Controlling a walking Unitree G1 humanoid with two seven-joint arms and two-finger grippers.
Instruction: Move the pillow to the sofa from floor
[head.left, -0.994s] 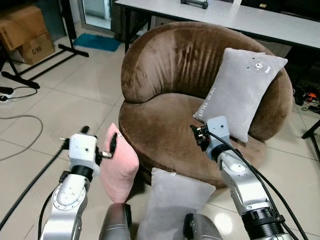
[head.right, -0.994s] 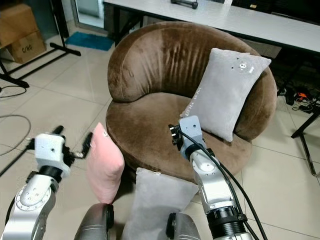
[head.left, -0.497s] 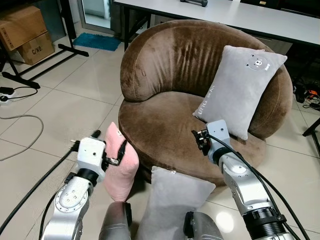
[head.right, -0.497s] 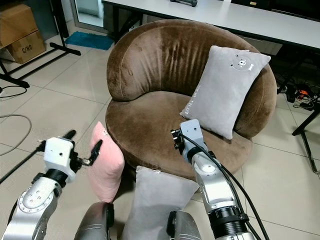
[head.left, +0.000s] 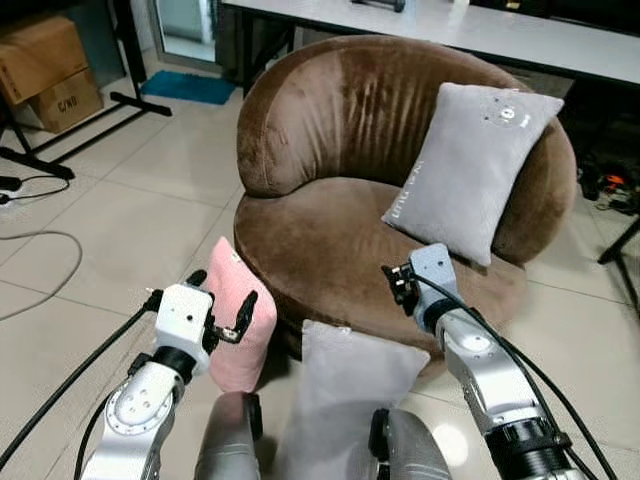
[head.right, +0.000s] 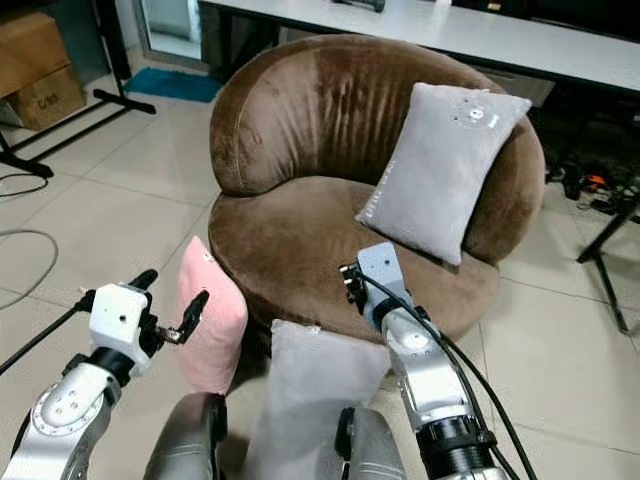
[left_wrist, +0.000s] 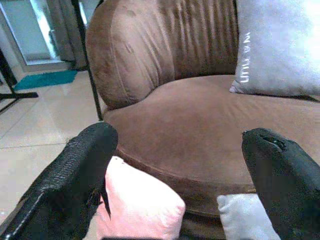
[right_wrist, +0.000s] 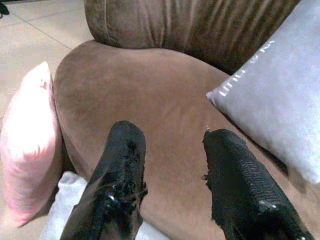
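L gripper (head.left: 222, 305) lowered by pink pillow (head.left: 240, 318), beside sofa (head.left: 330, 240).

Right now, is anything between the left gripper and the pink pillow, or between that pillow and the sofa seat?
Nothing visible. The open left gripper hangs beside the pink pillow's top edge, and the brown sofa's near seat is bare.

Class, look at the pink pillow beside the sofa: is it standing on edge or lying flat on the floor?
Standing on edge. The pink pillow rests upright on the floor, against the brown sofa's front.
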